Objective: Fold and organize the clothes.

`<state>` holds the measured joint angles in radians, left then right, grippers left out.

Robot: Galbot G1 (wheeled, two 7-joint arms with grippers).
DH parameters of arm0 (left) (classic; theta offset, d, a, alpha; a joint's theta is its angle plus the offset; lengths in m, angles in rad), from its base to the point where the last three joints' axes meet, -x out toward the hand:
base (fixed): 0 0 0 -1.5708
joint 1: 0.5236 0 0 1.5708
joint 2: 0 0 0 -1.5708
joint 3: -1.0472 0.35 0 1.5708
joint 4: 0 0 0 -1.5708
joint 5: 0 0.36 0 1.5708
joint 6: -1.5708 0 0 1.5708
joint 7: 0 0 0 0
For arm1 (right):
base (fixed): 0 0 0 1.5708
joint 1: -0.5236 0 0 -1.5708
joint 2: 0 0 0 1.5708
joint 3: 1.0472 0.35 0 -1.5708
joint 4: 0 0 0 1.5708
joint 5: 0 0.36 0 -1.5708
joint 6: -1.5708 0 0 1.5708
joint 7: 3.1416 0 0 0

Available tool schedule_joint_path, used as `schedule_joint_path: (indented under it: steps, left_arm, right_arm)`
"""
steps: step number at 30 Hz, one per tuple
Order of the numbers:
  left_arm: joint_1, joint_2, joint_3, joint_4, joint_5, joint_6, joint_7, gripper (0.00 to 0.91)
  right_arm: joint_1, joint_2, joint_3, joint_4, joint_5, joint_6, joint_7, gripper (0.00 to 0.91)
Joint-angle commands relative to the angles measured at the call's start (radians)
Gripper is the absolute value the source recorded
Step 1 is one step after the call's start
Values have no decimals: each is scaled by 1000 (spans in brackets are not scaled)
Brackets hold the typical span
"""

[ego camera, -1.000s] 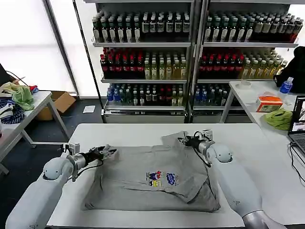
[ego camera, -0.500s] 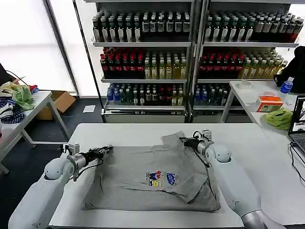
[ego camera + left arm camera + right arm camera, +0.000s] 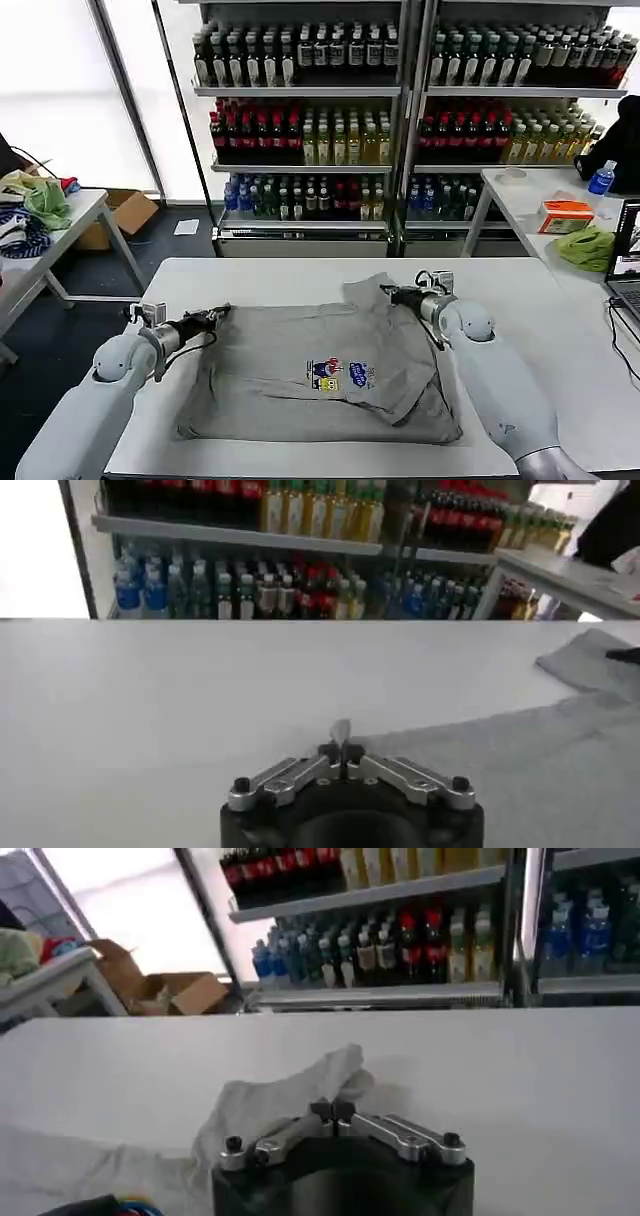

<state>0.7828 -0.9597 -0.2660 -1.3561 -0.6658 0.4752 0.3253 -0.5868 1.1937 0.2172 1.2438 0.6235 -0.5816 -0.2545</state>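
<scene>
A light grey shirt (image 3: 320,375) with a small coloured chest print (image 3: 340,375) lies spread on the white table (image 3: 270,280), its right side folded inward. My left gripper (image 3: 218,315) is shut on the shirt's far left corner; a tuft of cloth (image 3: 341,730) pokes up between the closed fingertips of that gripper (image 3: 341,748). At the far right of the shirt, my right gripper (image 3: 393,293) is shut on a sleeve (image 3: 368,290). In the right wrist view the grey cloth (image 3: 290,1098) bunches just beyond the closed gripper (image 3: 331,1110).
Shelves of bottles (image 3: 330,130) stand behind the table. A side table (image 3: 60,225) at the left holds lime-green cloths (image 3: 45,200) and a blue-and-white cloth (image 3: 20,238). At the right another table carries an orange box (image 3: 565,215), a green cloth (image 3: 587,247) and a laptop (image 3: 625,260).
Both grippers have risen slightly. Both stay shut on the cloth.
</scene>
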Motion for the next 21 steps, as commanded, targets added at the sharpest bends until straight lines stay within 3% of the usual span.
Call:
schedule_joint_path:
  steps: [1,21]
  left_arm:
    - [40,14,-27,-142,-40,-20,-37,20]
    - [291,76,-204,-424,-76,-23,-57,20]
  right_arm:
    - [-63,-47,23,143,87,3,13,0]
    - [-402,-226,230,591,286,2,81,0]
